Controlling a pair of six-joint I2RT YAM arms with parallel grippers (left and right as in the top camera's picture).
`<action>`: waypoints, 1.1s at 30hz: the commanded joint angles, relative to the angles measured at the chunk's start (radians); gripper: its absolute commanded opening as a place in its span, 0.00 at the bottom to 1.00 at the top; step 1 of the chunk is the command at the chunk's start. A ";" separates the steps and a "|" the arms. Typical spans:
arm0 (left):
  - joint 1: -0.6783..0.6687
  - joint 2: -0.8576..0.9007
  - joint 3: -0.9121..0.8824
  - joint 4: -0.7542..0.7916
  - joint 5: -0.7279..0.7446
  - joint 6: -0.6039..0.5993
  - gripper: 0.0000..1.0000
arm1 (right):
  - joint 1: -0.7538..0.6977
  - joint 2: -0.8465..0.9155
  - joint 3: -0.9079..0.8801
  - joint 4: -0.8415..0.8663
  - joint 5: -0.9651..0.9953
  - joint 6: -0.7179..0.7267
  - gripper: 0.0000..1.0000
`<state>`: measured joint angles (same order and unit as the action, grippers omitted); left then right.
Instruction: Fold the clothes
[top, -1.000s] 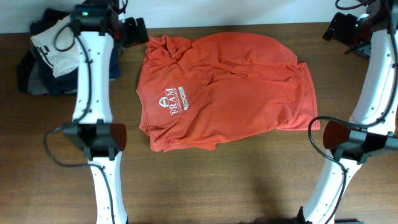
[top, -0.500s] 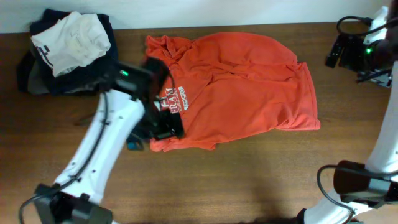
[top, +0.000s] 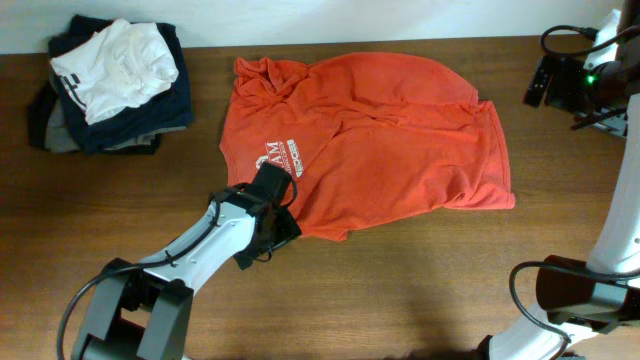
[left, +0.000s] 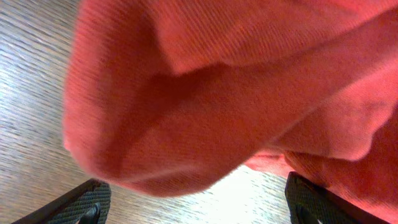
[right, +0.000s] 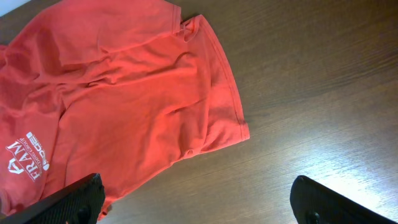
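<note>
The red-orange t-shirt lies spread and wrinkled on the wooden table, with a white printed logo reading "FRAM" near its left side. My left gripper is low at the shirt's front left corner. In the left wrist view its fingers are wide open, with a fold of the shirt just ahead of them and nothing gripped. My right gripper hangs at the far right, off the shirt. In the right wrist view it is open and empty, above the shirt's right hem.
A pile of folded navy and grey garments with a white garment on top sits at the back left. Bare wooden table runs along the front and right of the shirt.
My left arm has swung from the back left to the shirt's front left corner and dropped low there. The right gripper is nearer the front than a second ago. The shirt has barely moved.
</note>
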<state>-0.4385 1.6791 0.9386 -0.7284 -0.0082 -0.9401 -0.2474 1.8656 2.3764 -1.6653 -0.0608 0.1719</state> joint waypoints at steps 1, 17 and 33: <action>0.037 0.006 -0.006 0.002 -0.060 -0.018 0.81 | -0.003 -0.010 0.002 0.000 0.016 -0.007 0.99; 0.060 0.073 -0.006 -0.043 -0.043 -0.009 0.13 | -0.003 -0.010 0.002 0.002 0.016 -0.007 0.99; 0.214 -0.030 0.098 -0.454 -0.132 0.040 0.01 | 0.006 0.058 -0.613 0.013 0.021 0.121 0.99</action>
<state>-0.2283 1.6676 1.0245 -1.1877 -0.1177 -0.9119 -0.2462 1.9347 1.8591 -1.6787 -0.0059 0.2844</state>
